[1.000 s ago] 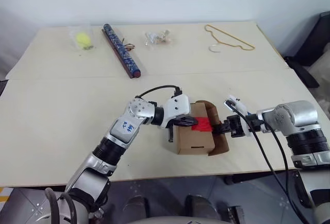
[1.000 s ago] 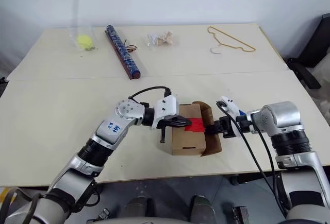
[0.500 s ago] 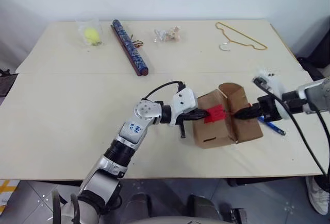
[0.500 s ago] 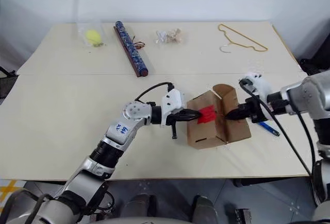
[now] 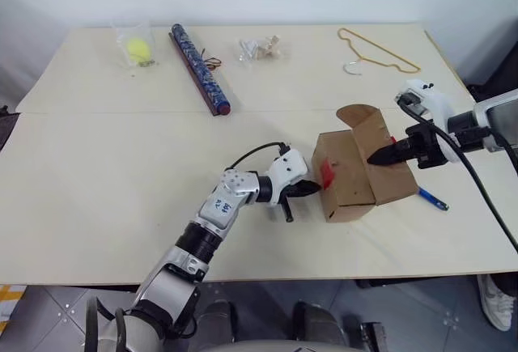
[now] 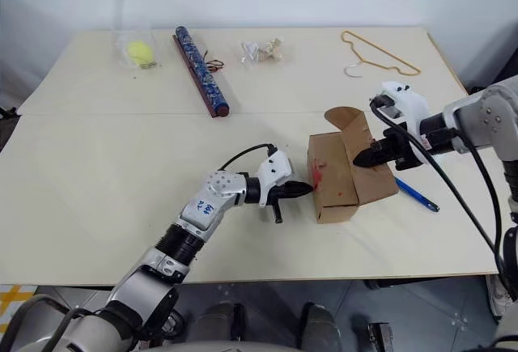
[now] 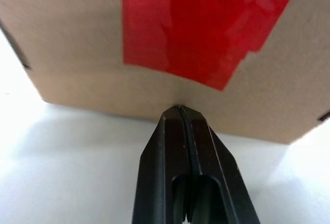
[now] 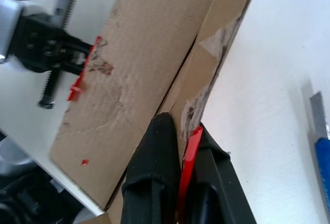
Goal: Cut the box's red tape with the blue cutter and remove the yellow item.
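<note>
The box (image 5: 352,176) sits tipped near the tabletop's right front edge. The right gripper (image 6: 363,159) is clamped on a box flap. The left gripper (image 6: 304,188) is closed and empty, its tip against the side bearing the red tape (image 7: 201,26). The blue cutter (image 6: 417,194) lies just right of the box. Yellow item in a clear bag at the table's back left. Brace the box with the left tip and pull the flap steadily to avoid tearing.

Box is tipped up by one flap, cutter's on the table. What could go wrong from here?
1. The right hand pinches just one flap of the box, tilted on its edge. That flap could tear or slip, dropping the box.
2. The shut left hand touches the box's face at the red tape; pushing further may slide or topple it.
3. The blue cutter lies on the table beside the box, where a dropped box could knock it.
</note>
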Action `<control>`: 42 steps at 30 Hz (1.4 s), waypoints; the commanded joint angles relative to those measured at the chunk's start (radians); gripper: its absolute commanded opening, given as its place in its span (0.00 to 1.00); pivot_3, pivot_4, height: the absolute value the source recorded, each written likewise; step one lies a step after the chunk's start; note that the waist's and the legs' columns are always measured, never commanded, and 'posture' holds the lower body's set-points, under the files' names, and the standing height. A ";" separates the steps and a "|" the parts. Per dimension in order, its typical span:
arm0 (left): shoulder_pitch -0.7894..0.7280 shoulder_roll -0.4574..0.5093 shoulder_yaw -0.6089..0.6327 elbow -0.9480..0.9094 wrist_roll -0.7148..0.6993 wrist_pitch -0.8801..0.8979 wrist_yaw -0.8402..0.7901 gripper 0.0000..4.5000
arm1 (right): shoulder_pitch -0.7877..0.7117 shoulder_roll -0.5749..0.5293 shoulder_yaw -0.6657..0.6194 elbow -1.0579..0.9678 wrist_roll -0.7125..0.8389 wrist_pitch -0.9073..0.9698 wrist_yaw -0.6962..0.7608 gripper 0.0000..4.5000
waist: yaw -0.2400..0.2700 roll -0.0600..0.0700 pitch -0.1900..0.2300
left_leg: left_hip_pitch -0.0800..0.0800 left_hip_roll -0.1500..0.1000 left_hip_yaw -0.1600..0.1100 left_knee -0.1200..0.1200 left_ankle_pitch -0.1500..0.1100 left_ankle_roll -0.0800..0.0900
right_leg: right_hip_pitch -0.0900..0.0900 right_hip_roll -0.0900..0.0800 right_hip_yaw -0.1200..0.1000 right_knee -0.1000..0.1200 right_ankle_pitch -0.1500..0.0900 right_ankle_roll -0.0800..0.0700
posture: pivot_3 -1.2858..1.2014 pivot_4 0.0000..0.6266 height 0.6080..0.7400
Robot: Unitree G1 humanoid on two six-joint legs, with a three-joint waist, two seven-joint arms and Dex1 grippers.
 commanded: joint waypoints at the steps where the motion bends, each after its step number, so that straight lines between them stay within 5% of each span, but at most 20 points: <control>1: 0.005 0.011 0.019 -0.056 -0.012 -0.001 -0.003 0.00 | 0.005 0.028 -0.002 -0.003 -0.013 0.004 -0.038 0.01 | -0.003 0.000 0.000 | 0.000 0.000 0.000 0.001 0.000 0.000 | 0.000 0.000 0.000 0.001 0.000 0.000 | 0.52 0.24 1.00; 8: -0.004 0.118 0.041 -0.120 -0.019 0.017 -0.058 0.00 | -0.014 0.091 -0.029 0.016 -0.040 0.004 -0.121 0.01 | -0.029 0.000 0.000 | 0.001 0.002 0.002 0.004 0.000 0.000 | 0.000 0.000 0.000 0.005 0.000 0.000 | 0.52 0.24 1.00; 14: -0.090 0.192 0.112 -0.243 -0.176 0.061 -0.242 0.00 | -0.022 0.097 -0.043 0.015 -0.028 0.004 -0.157 0.01 | -0.030 -0.001 0.000 | 0.002 0.004 0.004 0.006 0.000 0.000 | 0.000 0.000 0.000 0.006 0.001 -0.001 | 0.52 0.24 1.00; 19: -0.181 0.114 0.111 -0.229 -0.215 0.079 -0.231 0.00 | -0.024 0.103 -0.045 -0.001 -0.029 0.004 -0.175 0.01 | -0.021 -0.001 0.000 | 0.002 0.004 0.005 0.008 -0.001 0.001 | 0.001 0.000 0.000 0.006 0.001 -0.001 | 0.52 0.24 1.00; 26: -0.231 0.008 0.045 -0.017 -0.088 -0.013 -0.117 0.00 | -0.013 0.104 -0.048 -0.022 -0.011 0.004 -0.184 0.01 | -0.025 -0.001 0.000 | 0.003 0.004 0.007 0.007 0.000 0.001 | 0.000 0.001 0.001 0.006 0.002 0.000 | 0.52 0.24 1.00; 42: -0.195 0.018 -0.030 0.029 0.049 0.020 -0.018 0.00 | -0.026 0.023 0.046 0.038 -0.012 0.004 -0.156 0.01 | -0.021 -0.001 0.000 | 0.004 0.005 0.008 0.009 -0.001 0.002 | 0.001 0.001 0.001 0.006 0.003 -0.001 | 0.52 0.24 1.00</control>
